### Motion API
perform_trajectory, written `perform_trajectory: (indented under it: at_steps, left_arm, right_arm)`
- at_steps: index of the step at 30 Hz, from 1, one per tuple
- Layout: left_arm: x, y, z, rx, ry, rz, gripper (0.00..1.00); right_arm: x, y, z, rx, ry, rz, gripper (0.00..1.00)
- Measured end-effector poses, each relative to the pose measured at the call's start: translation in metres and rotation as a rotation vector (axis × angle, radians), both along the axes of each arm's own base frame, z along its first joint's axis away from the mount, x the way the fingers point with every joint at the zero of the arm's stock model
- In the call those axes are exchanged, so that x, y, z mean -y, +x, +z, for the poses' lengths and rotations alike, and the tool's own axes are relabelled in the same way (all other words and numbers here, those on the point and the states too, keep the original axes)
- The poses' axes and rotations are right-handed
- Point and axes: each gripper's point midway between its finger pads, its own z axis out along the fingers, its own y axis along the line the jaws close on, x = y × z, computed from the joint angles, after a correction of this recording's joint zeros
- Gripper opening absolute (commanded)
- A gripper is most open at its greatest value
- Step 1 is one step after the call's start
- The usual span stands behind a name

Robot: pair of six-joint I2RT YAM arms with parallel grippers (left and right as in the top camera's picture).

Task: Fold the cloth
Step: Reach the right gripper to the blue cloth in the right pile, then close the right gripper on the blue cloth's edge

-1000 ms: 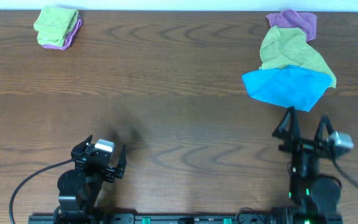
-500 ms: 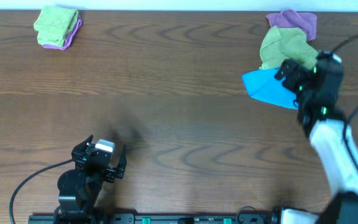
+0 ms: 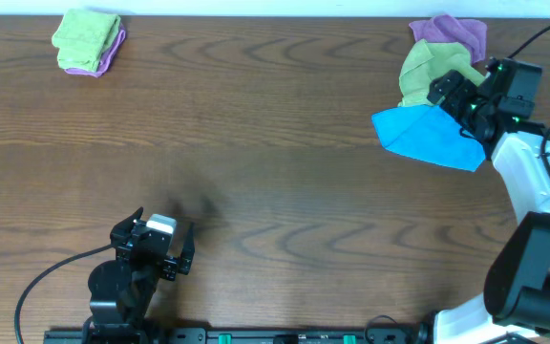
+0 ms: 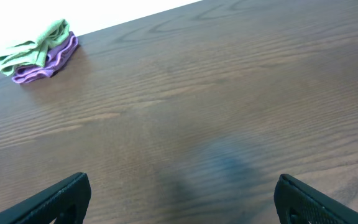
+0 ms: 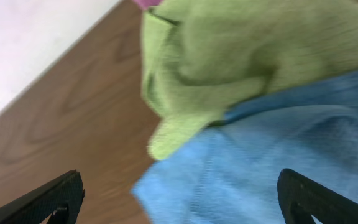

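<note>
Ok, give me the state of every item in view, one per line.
blue cloth: unfolded, far edge on top of the lime-green cloth.
lime-green cloth: crumpled, partly under the blue one.
purple cloth: crumpled, partly under the lime-green one.
folded pair: green on purple, stacked at the far left.
left gripper: open, empty.
right gripper: open, empty, above the cloths.

Overhead is facing straight down; left wrist is looking low across the table [image 4: 229, 93]; right wrist is sharing the cloth [image 5: 272, 162] with overhead, close up.
</note>
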Motion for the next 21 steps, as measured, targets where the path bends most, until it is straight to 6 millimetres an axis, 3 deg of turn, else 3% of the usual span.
perform_trajectory:
  at_steps: [3, 6, 14, 21]
  left_arm:
    - [0.0, 0.0, 0.0, 0.0, 0.0, 0.0, 0.96]
    - [0.0, 0.0, 0.0, 0.0, 0.0, 0.0, 0.95]
    - [0.0, 0.0, 0.0, 0.0, 0.0, 0.0, 0.95]
    - [0.0, 0.0, 0.0, 0.0, 0.0, 0.0, 0.96]
  right_arm:
    - [-0.005, 0.004, 0.005, 0.022, 0.038, 0.008, 0.83]
    - [-0.004, -0.007, -0.009, -0.058, 0.091, -0.057, 0.85]
    - [0.012, -0.024, -0.074, -0.255, 0.226, -0.254, 0.86]
    - [0.035, -0.003, -0.074, -0.161, 0.251, -0.319, 0.82]
